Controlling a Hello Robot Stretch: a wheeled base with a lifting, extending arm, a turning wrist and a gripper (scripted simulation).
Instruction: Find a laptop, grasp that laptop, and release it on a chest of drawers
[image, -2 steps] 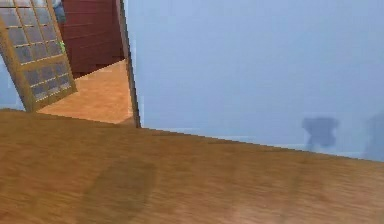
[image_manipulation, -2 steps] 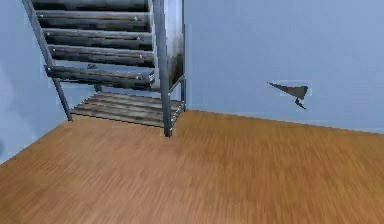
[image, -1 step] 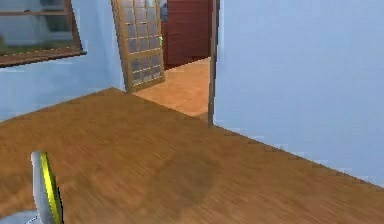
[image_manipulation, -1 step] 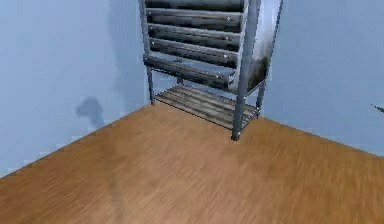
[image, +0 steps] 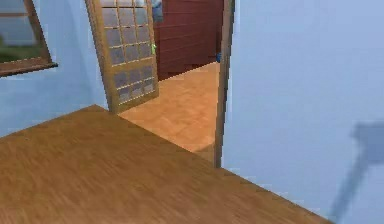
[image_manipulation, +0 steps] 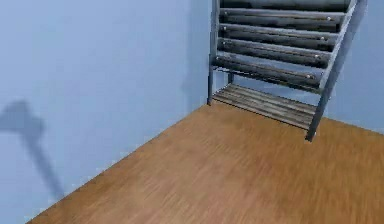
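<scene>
We look ahead across a wooden floor (image: 100, 170) toward an open doorway. A door (image: 125, 50) with a wooden frame and rows of glass panes stands swung open at the doorway's left. A wooden doorpost (image: 226, 80) borders the doorway on the right, against a plain blue wall (image: 300, 90). Beyond the threshold lies an orange tiled floor (image: 185, 105), and at its far end stands a dark red wall with horizontal lines (image: 190, 35). At the forward view's left edge sits a window (image: 20, 40) in a wooden frame.

In the arm side view, a metal rack (image_manipulation: 280, 50) with dark shelves stands in the corner at the upper right, its lowest shelf of planks just above the boards.

We cannot tell the arm's pose or the gripper's state, and we cannot tell where the laptop is
</scene>
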